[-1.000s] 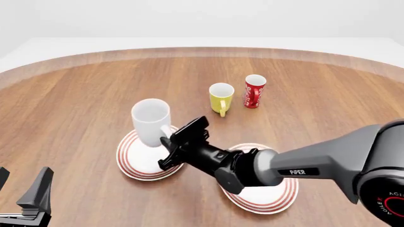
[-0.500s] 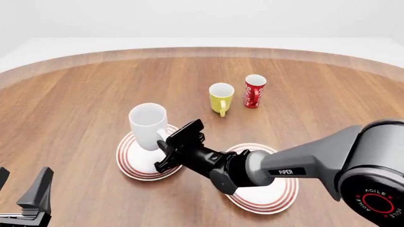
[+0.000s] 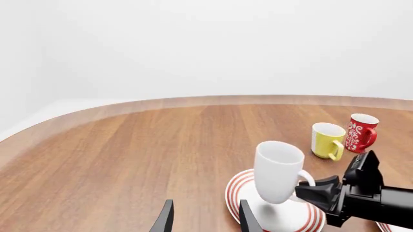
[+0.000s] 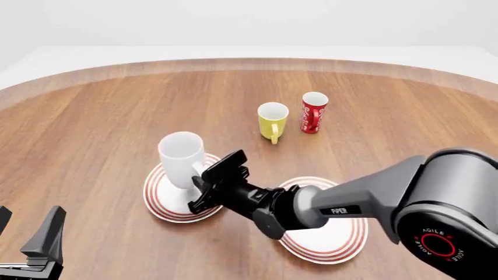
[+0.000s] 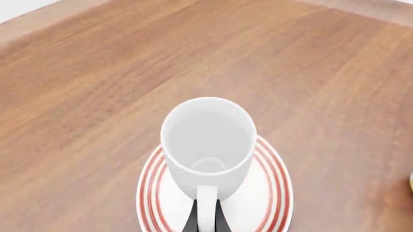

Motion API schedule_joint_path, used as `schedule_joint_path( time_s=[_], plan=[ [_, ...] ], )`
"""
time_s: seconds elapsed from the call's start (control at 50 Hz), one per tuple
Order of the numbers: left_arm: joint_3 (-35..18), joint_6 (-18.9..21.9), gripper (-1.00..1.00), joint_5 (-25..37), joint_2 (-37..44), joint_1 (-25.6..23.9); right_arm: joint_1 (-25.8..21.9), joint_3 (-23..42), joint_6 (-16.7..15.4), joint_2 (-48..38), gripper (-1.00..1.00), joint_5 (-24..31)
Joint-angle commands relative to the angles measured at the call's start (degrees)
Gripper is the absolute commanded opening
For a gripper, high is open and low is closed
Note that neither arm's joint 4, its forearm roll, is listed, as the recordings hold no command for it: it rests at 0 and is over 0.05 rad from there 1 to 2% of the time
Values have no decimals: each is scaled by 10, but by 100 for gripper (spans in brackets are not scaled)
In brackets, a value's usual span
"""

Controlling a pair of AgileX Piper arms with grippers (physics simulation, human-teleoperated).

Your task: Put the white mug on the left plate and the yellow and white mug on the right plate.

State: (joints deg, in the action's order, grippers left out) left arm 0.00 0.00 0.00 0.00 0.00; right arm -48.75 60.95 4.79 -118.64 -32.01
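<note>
The white mug (image 4: 181, 158) sits low over the left plate (image 4: 160, 201), leaning a little; I cannot tell whether its base touches. My right gripper (image 4: 202, 177) is shut on the mug's handle (image 5: 206, 200), with its thin fingers (image 5: 192, 220) pinching it from both sides. From the left wrist view the white mug (image 3: 277, 170) shows above the left plate (image 3: 240, 191). The yellow and white mug (image 4: 272, 119) stands upright farther back on bare table. The right plate (image 4: 339, 236) lies partly under the right arm. My left gripper (image 4: 27, 230) is open at the near left, holding nothing.
A red cup with white lettering (image 4: 314, 112) stands just right of the yellow mug. The round wooden table (image 4: 93, 116) curves away at the back, with a white floor beyond. The right arm stretches across the right plate toward the left plate.
The right gripper has carried the white mug down and slightly left, closer to the left plate. The left gripper has not moved.
</note>
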Motion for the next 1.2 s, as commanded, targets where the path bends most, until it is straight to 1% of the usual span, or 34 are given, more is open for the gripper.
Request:
schedule_joint_path(
  time_s=[0.02,0.34,0.94,0.96,1.2],
  plan=[
    [0,0,100,0,0,0,1,13,7,-15,-100,1],
    [0,0,100,0,0,0,5,23,12,-35,-100,3],
    [0,0,100,0,0,0,6,25,14,-37,-100,5],
    [0,0,100,0,0,0,10,26,17,-39,100,8],
    [0,0,100,0,0,0,10,24,16,-35,100,9]
  ],
)
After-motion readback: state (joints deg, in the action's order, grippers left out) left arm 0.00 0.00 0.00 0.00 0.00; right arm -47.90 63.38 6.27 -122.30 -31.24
